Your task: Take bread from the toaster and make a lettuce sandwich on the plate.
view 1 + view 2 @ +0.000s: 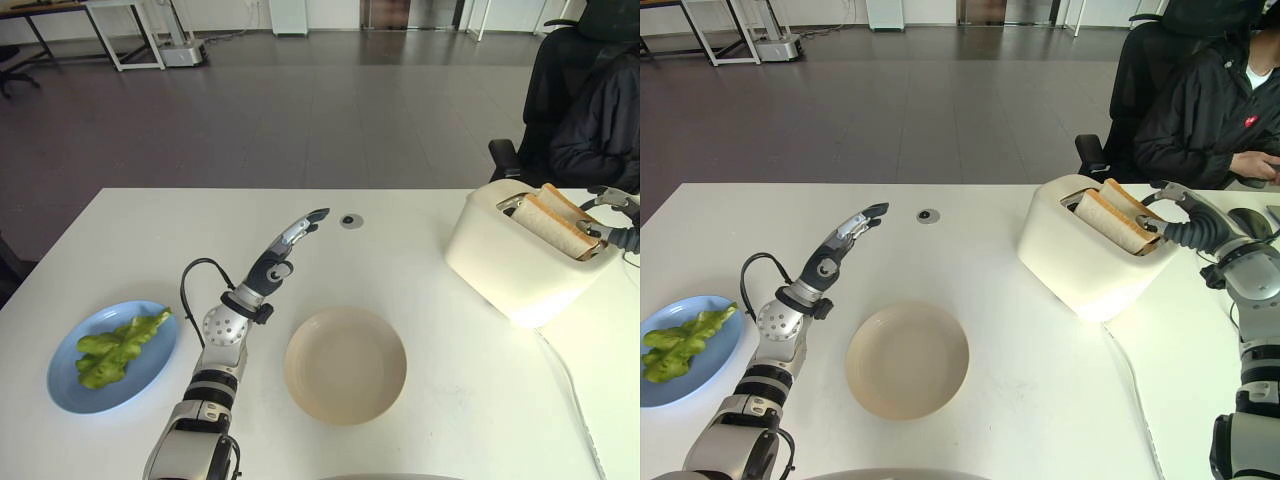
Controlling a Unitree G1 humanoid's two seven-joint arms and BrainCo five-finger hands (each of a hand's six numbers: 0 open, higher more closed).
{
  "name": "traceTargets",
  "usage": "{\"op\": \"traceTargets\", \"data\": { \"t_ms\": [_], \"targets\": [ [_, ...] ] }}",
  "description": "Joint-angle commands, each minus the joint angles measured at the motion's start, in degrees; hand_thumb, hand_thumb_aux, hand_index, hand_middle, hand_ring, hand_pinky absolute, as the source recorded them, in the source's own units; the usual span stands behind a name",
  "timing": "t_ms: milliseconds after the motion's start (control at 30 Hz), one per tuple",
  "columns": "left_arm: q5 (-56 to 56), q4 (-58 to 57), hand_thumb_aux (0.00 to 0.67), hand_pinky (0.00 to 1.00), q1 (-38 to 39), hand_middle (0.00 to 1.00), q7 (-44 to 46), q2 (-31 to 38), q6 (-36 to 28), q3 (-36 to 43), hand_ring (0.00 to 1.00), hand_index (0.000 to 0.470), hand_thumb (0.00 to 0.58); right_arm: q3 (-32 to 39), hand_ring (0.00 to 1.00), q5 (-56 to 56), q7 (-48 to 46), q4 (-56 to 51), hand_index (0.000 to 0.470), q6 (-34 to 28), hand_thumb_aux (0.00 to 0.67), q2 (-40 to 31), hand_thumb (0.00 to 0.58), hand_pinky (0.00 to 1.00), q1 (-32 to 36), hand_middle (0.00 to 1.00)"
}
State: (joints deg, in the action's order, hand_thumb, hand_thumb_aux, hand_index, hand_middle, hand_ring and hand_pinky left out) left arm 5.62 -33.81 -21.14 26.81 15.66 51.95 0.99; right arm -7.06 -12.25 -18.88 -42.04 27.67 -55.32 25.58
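At the white table [430,290], my right hand [1185,225] sits at the far end of the white toaster [1075,262], its fingers open at the bread [1118,222], two toasted slices that stand tilted out of the slots at the top. The toaster stands toward the table's right side, turned at an angle, with its cord trailing off along the tabletop near the right edge. My left hand [287,248] hangs above the middle of the table with its fingers stretched out flat and holding nothing, the tips pointing toward a small round cap [351,221] set into the tabletop. Just beside that arm, to its right, lies a beige plate [296,340], well apart from the toaster. On the table's left side sits a blue plate [150,372] with a leaf of green lettuce [115,348] lying across it, its tip reaching the rim nearest my left arm.
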Motion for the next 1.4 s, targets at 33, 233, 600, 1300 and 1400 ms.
{"op": "traceTargets", "data": {
  "t_ms": [33, 233, 600, 1300, 1400],
  "targets": [
    [0.12, 0.41, 0.000, 0.00, 0.41, 0.00, 0.47, 0.13, -0.03, 0.09, 0.00, 0.000, 0.000, 1.09, 0.00, 0.32, -1.37, 0.42, 0.273, 0.41, 0.389, 0.51, 0.478, 0.00, 0.29, 0.00],
    [0.13, 0.50, 0.000, 0.00, 0.43, 0.00, 0.50, 0.17, 0.06, 0.05, 0.00, 0.000, 0.000, 1.53, 0.00, 0.32, -1.55, 1.34, 0.426, 0.44, 0.607, 0.94, 0.575, 0.00, 0.04, 0.00],
    [1.16, 3.05, 0.000, 0.00, 0.46, 0.00, 0.31, 1.23, -0.96, -0.92, 0.00, 0.000, 0.000, -4.68, 0.00, 6.62, 0.76, 8.73, 0.470, -0.33, 0.670, 0.68, 0.580, 0.00, 1.93, 0.00],
    [-22.85, 26.89, 0.000, 0.00, 42.47, 0.00, -0.70, 37.69, -28.45, -32.68, 0.00, 0.000, 0.000, 20.19, 0.00, 4.37, -14.17, 44.72, 0.470, 12.47, 0.670, 24.91, 0.580, 0.00, -6.75, 0.00],
    [-27.57, 25.21, 0.000, 0.00, 42.70, 0.00, -2.72, 39.61, -33.72, -32.74, 0.00, 0.000, 0.000, 22.69, 0.00, -4.01, -7.73, 37.21, 0.470, 16.89, 0.670, 30.99, 0.580, 0.00, -5.10, 0.00]
  ]
}}
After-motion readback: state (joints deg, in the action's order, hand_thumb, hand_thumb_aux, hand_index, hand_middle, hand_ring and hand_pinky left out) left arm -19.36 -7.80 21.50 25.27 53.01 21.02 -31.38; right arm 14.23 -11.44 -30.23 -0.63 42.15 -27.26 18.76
